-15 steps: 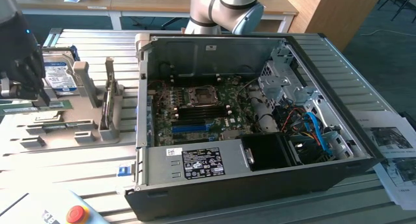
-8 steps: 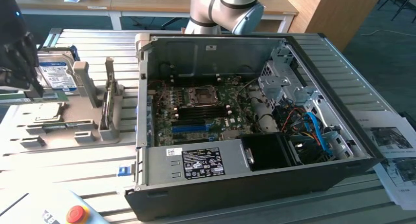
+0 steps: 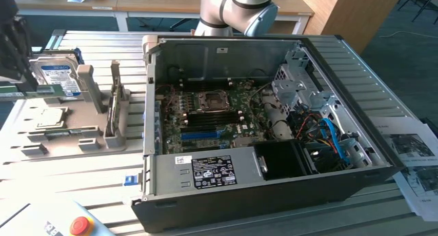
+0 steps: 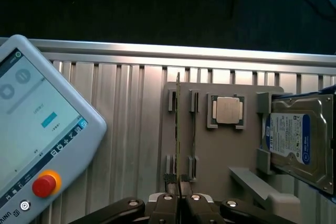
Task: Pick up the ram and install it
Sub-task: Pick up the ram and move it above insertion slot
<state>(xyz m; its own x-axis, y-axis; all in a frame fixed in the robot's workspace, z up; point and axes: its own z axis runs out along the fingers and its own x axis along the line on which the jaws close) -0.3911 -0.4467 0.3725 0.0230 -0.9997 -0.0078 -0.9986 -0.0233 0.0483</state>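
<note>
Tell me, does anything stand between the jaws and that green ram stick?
Nothing visible does. The jaws are shut on the ram, pinching it between its two ends, with the stick seen edge-on.

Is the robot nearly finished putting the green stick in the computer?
Not yet. Done: the gripper is shut on the long thin green circuit-board ram stick. In hand: that stick, over the grey holder tray. Left: it is not in the open black computer case, so installing remains.
</note>
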